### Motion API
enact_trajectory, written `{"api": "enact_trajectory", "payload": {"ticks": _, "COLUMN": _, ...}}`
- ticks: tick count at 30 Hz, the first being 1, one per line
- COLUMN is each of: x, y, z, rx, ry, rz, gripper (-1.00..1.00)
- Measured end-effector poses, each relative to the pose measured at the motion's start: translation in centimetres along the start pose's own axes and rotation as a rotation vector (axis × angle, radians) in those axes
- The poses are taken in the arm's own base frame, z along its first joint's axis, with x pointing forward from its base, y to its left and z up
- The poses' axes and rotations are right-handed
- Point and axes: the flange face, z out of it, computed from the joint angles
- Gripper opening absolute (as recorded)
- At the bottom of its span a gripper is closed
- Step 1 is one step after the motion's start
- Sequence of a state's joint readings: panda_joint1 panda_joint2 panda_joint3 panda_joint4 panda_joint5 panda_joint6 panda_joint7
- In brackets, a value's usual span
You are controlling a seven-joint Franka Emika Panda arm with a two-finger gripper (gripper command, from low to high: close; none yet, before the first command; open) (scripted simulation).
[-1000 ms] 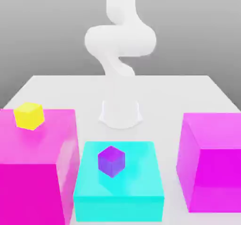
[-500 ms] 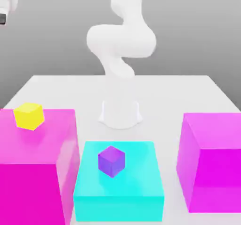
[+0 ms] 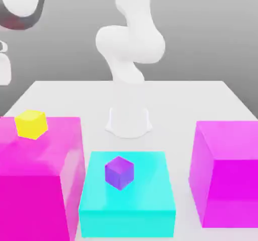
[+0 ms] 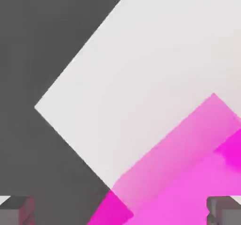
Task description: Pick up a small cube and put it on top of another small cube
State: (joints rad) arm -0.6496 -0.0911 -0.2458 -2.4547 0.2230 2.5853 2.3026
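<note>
while the gripper (image 4: 120, 210) is hanging with its jaws spread wide and empty above a magenta block (image 4: 188, 172), the small purple cube (image 3: 119, 172) is sitting well away from the jaws on a cyan block (image 3: 146, 184).

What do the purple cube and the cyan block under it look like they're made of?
Both are simulator renders, so this is only a reading of their look. The purple cube shows flat, evenly coloured faces with soft shading, like matte plastic. The cyan block looks similar, smooth and uniform, with a faint pale sheen on top suggesting a slightly glossy plastic. Neither shows grain or texture.
</note>
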Motion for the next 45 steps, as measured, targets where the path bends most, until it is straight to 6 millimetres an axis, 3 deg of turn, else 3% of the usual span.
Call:
{"api": "enact_trajectory", "payload": {"ticks": 3, "x": 3.8, "y": 0.2, "z": 4.3, "rx": 0.009, "ry": 0.089, "rz": 0.065, "gripper": 0.0}}
{"api": "enact_trajectory", "payload": {"ticks": 8, "x": 10.7, "y": 3.7, "z": 11.0, "rx": -0.007, "ry": 0.234, "rz": 0.055, "gripper": 0.0}}
{"api": "enact_trajectory", "payload": {"ticks": 9, "x": 11.9, "y": 4.0, "z": 11.6, "rx": -0.011, "ry": 0.251, "rz": 0.08, "gripper": 0.0}}
{"api": "enact_trajectory", "payload": {"ticks": 16, "x": 14.5, "y": 4.6, "z": 17.9, "rx": -0.015, "ry": 0.268, "rz": 0.107, "gripper": 0.0}}
{"api": "enact_trajectory", "payload": {"ticks": 17, "x": 14.6, "y": 4.6, "z": 18.2, "rx": -0.014, "ry": 0.264, "rz": 0.101, "gripper": -1.0}}
{"api": "enact_trajectory", "payload": {"ticks": 23, "x": 14.5, "y": 4.5, "z": 18.3, "rx": -0.01, "ry": 0.256, "rz": 0.096, "gripper": -1.0}}
{"api": "enact_trajectory", "payload": {"ticks": 25, "x": 14.4, "y": 4.5, "z": 17.5, "rx": -0.013, "ry": 0.264, "rz": 0.104, "gripper": -1.0}}
{"api": "enact_trajectory", "payload": {"ticks": 30, "x": 13.2, "y": 4.4, "z": 13.1, "rx": -0.015, "ry": 0.266, "rz": 0.106, "gripper": -1.0}}
{"api": "enact_trajectory", "payload": {"ticks": 32, "x": 12.4, "y": 4.8, "z": 12.3, "rx": -0.015, "ry": 0.263, "rz": 0.011, "gripper": -1.0}}
{"api": "enact_trajectory", "payload": {"ticks": 33, "x": 12.0, "y": 4.1, "z": 11.5, "rx": -0.01, "ry": 0.253, "rz": -0.011, "gripper": -1.0}}
{"api": "enact_trajectory", "payload": {"ticks": 36, "x": 10.4, "y": 0.6, "z": 7.2, "rx": 0.01, "ry": 0.195, "rz": -0.027, "gripper": -1.0}}
{"api": "enact_trajectory", "payload": {"ticks": 39, "x": 6.6, "y": -0.1, "z": 1.9, "rx": 0.011, "ry": 0.118, "rz": -0.107, "gripper": -1.0}}
{"api": "enact_trajectory", "payload": {"ticks": 41, "x": 3.2, "y": 2.0, "z": -1.2, "rx": -0.004, "ry": 0.074, "rz": -0.201, "gripper": -1.0}}
{"api": "enact_trajectory", "payload": {"ticks": 45, "x": -3.1, "y": 11.7, "z": -5.5, "rx": -0.057, "ry": 0.034, "rz": -0.458, "gripper": -1.0}}
